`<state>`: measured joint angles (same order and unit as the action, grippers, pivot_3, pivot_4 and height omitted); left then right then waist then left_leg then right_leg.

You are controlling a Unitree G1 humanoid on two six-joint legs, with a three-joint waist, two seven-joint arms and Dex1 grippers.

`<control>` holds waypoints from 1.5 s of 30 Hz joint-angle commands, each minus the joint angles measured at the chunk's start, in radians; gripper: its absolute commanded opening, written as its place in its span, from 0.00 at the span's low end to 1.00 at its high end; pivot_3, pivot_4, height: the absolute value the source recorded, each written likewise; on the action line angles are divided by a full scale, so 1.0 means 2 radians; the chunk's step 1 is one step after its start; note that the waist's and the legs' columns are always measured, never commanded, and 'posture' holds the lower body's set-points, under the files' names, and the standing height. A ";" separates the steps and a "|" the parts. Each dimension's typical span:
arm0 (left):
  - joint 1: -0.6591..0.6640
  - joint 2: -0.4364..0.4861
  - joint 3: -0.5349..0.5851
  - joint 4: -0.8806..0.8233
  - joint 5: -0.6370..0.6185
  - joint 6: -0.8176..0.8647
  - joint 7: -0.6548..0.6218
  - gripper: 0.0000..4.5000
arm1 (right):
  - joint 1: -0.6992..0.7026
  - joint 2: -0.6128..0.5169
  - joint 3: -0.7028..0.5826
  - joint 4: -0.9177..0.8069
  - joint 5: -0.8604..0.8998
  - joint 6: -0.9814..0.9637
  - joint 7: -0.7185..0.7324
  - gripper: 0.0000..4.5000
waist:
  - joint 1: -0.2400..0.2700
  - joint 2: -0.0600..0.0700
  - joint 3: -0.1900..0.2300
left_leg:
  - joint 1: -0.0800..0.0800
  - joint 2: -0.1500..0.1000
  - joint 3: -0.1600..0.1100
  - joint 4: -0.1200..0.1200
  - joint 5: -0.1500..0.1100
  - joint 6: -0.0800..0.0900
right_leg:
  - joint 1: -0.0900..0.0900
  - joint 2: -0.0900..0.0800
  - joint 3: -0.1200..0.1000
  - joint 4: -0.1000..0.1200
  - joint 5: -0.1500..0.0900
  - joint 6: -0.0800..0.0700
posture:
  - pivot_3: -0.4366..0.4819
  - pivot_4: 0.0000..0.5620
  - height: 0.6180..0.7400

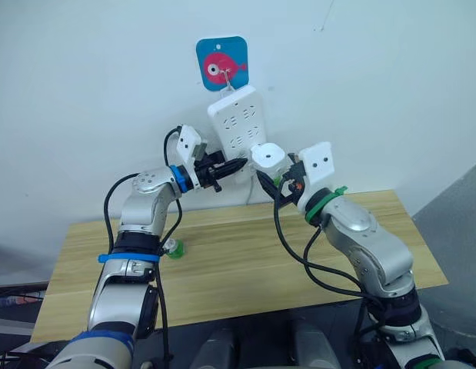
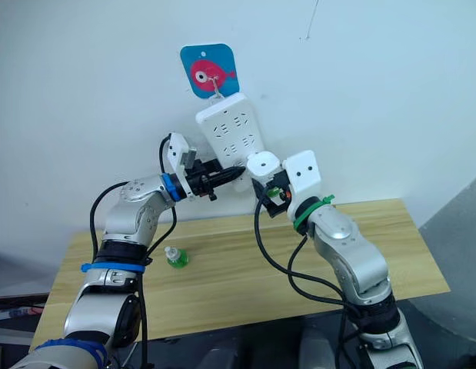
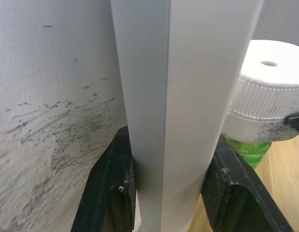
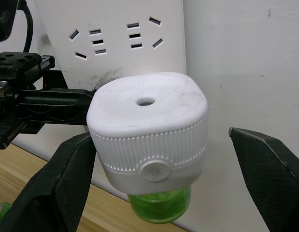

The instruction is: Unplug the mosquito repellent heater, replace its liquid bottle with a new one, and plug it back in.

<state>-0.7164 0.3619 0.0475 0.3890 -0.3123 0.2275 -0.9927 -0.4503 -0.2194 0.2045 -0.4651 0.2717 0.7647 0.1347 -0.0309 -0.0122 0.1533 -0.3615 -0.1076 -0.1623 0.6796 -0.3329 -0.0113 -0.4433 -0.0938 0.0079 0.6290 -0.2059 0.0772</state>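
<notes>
Heater (image 4: 148, 128) holds green liquid bottle (image 4: 159, 205), plugged in.

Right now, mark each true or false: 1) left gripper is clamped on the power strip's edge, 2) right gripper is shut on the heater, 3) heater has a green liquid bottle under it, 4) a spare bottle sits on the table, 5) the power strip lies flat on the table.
1) True: the left gripper has its fingers on either side of the power strip edge.
2) False: the right gripper is open, one finger at the mosquito repellent heater, the other apart from it.
3) True: a green liquid bottle hangs beneath it.
4) True: a small green spare bottle is on the wooden table.
5) False: it hangs on the wall from a fish hook.
</notes>
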 commanded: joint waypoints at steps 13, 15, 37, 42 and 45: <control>0.014 0.011 -0.006 -0.041 -0.006 0.011 -0.001 0.30 | -0.014 0.015 -0.003 0.010 -0.022 -0.034 0.031 0.65 | 0.000 0.000 0.000 | 0.000 0.000 0.000 0.000 0.000 0.000 | 0.000 0.000 0.000 0.000 0.000 0.000 | 0.47 0.31 1.00; 0.011 0.011 -0.006 -0.037 -0.005 0.010 0.000 0.30 | -0.007 0.011 -0.006 -0.001 -0.020 -0.030 0.035 0.65 | 0.000 0.000 0.000 | 0.000 0.000 0.000 0.000 0.000 0.000 | 0.000 0.000 0.000 0.000 0.000 0.000 | 0.47 0.31 1.00; 0.013 0.020 0.001 -0.010 -0.005 -0.013 0.009 0.46 | 0.067 -0.009 -0.077 -0.133 0.024 0.046 0.030 0.65 | 0.000 0.000 0.000 | 0.000 0.000 0.001 0.001 0.000 0.000 | 0.000 0.000 0.001 0.001 0.000 0.000 | 0.45 0.31 1.00; 0.055 0.040 0.011 -0.038 -0.006 -0.003 0.015 0.79 | 0.070 -0.003 -0.100 -0.125 0.035 0.044 0.032 0.65 | 0.000 0.000 0.000 | 0.000 0.000 0.001 0.001 0.000 0.000 | 0.000 0.000 0.001 0.001 0.000 0.000 | 0.45 0.30 1.00; 0.103 0.062 0.018 -0.078 -0.003 0.000 0.025 1.00 | 0.074 0.008 -0.126 -0.111 0.047 0.039 0.029 0.65 | -0.001 0.001 0.000 | 0.000 0.000 0.001 0.001 0.000 0.000 | -0.001 0.000 0.001 0.002 0.000 0.000 | 0.46 0.31 1.00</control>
<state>-0.5269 0.4637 0.0505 0.3016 -0.3129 0.2326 -0.9566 -0.2982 -0.2131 -0.0065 -0.6700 0.3410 0.8705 0.1952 -0.0326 -0.0108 0.1542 -0.3608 -0.1071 -0.1597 0.6804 -0.3329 -0.0113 -0.4447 -0.0935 0.0109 0.6322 -0.2058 0.0772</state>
